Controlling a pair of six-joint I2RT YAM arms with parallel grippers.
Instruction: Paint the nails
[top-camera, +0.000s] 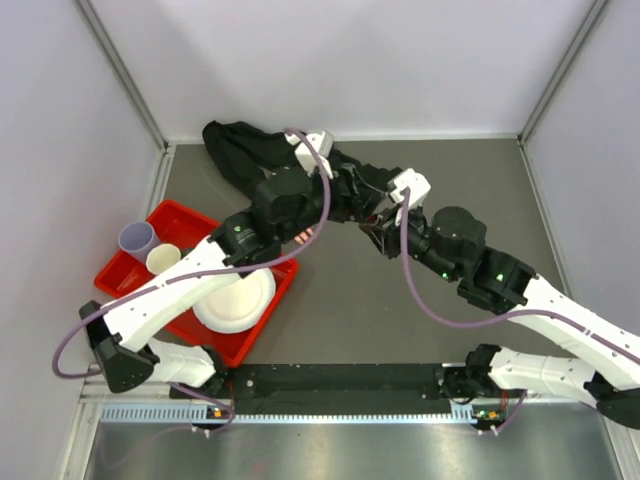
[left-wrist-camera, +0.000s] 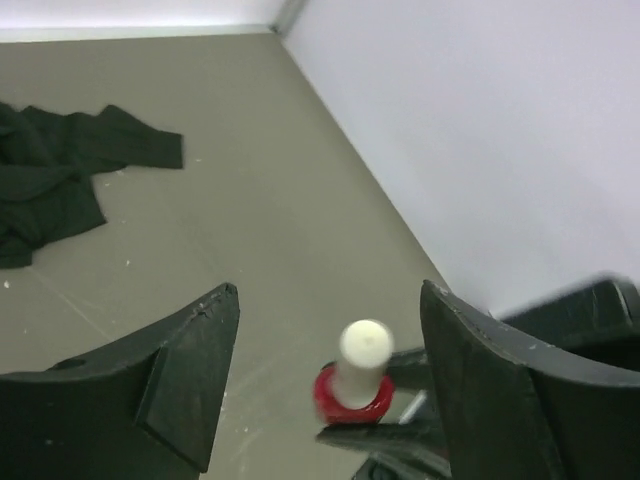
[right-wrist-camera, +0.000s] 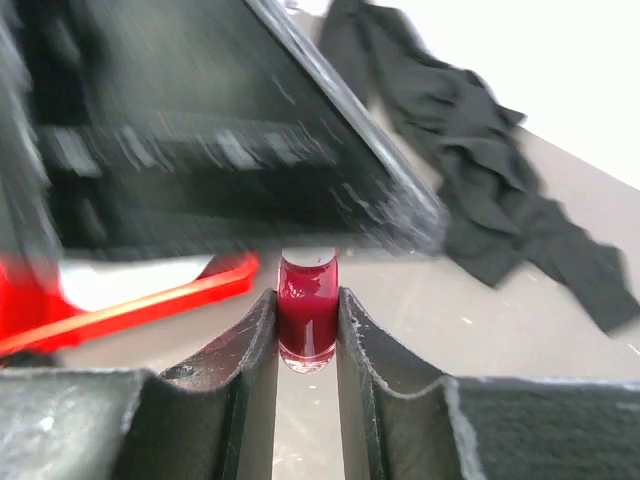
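My right gripper is shut on a small red polish bottle and holds it upright above the table. In the left wrist view the bottle's white cap stands between the wide-open jaws of my left gripper, which touch nothing. In the top view both grippers meet mid-table, the left over the right. The black fabric sleeve lies at the back left, and also shows in the left wrist view and the right wrist view. The mannequin hand and its nails are mostly hidden.
A red tray at the left holds a purple cup, a cream cup and a white plate. Grey walls close in the table on the left, back and right.
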